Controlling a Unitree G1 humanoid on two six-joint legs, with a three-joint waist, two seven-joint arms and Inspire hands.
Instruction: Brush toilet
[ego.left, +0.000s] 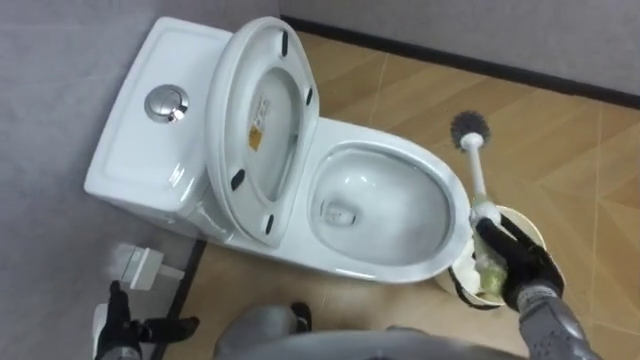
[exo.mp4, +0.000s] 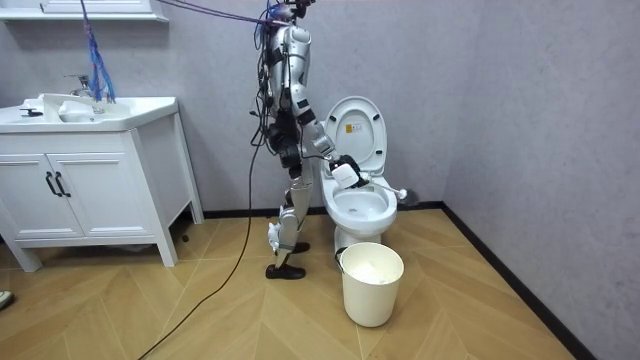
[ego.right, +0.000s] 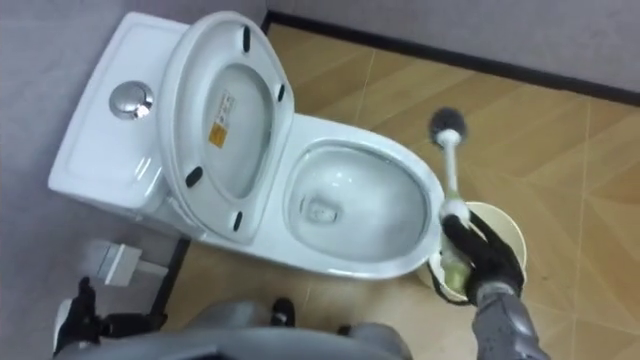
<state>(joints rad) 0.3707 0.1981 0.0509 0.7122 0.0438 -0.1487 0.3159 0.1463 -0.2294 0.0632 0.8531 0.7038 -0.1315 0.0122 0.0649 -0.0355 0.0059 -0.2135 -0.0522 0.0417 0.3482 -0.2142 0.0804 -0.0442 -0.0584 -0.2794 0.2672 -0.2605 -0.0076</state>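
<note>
The white toilet (ego.left: 345, 262) has its lid and seat (ego.left: 262, 125) raised against the tank (ego.left: 140, 150), leaving the bowl (ego.left: 380, 205) open. My right hand (ego.left: 512, 257) is shut on the white handle of a toilet brush (ego.left: 478, 172). The brush's dark bristle head (ego.left: 468, 127) points away from me and hangs over the wooden floor, just past the bowl's right rim. In the room view I stand beside the toilet (exo.mp4: 360, 205), holding the brush (exo.mp4: 385, 187) out level. My left hand (ego.left: 122, 318) hangs low at the lower left, near the toilet's base.
A white bin (ego.left: 528, 225) stands on the floor right under my right hand, against the front of the toilet. The room view shows the bin (exo.mp4: 372, 283) in front of the bowl. A white vanity with a sink (exo.mp4: 90, 165) stands at the room view's left. Grey walls close in behind the tank.
</note>
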